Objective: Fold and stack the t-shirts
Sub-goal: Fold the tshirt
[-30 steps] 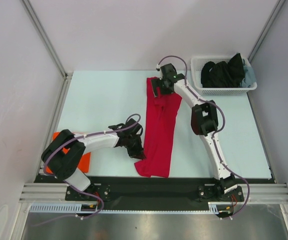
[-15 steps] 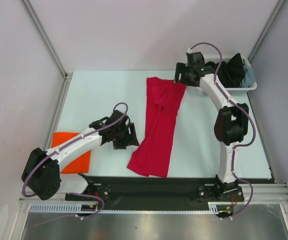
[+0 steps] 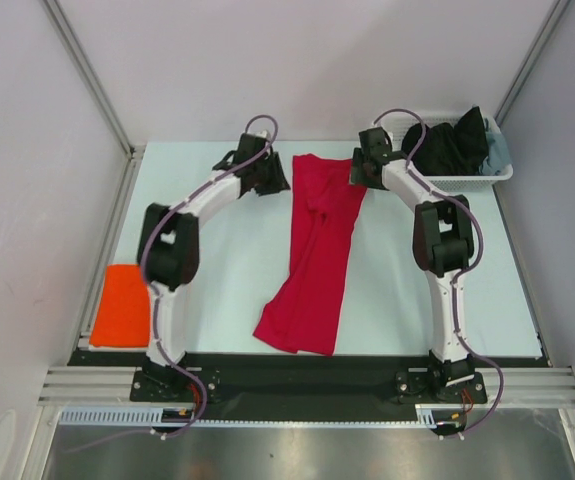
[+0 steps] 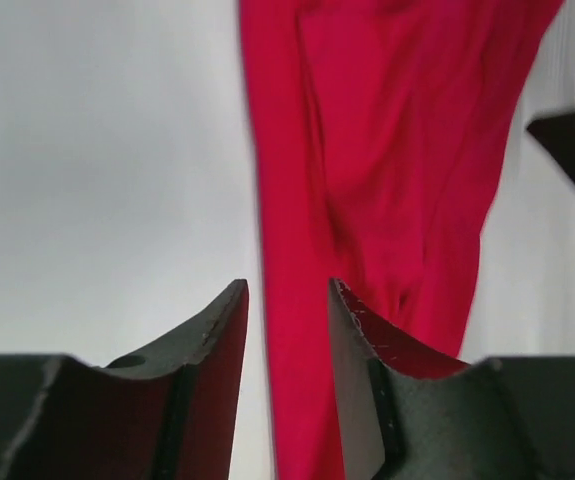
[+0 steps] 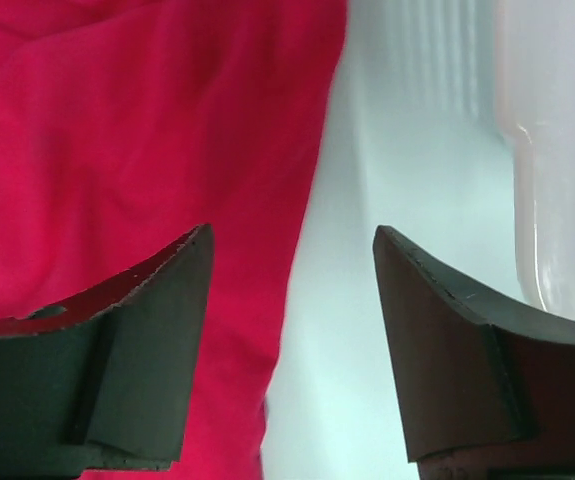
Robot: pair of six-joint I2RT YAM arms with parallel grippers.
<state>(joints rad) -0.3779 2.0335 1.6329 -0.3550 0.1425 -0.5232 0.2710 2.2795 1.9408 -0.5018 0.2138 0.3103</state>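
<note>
We see the crimson t-shirt point(image 3: 317, 250) lying as a long, narrow, rumpled strip down the middle of the counter point(image 3: 217, 250). It runs from 12 o'clock to 6 o'clock, and its near end spreads wider and drifts a little toward 7 o'clock. The orange t-shirt point(image 3: 122, 305) lies flat as a compact folded rectangle at 8 o'clock, just beside the left arm's lower link and well apart from the red one.

Both arms reach to the far end of the red strip. The left pincer point(image 3: 275, 178) sits at the 9 o'clock side of the shirt's far end, and the right pincer point(image 3: 357, 175) sits at its 3 o'clock side.

In the left wrist view the left pincer point(image 4: 287, 300) has its fingers only a narrow gap apart with nothing clamped. The red cloth's point(image 4: 387, 180) long edge shows through that gap, with bare counter at 9 o'clock of it. In the right wrist view the right pincer point(image 5: 292, 235) is spread wide and holds nothing. One finger hangs over the red cloth point(image 5: 137, 130), the other hangs over bare counter, and the shirt's edge runs between them.

At 2 o'clock on the counter stands a white lattice basket point(image 3: 447, 182) holding dark clothes point(image 3: 452, 140). Its pale wall point(image 5: 557, 200) rises just beyond the right pincer at 3 o'clock.
</note>
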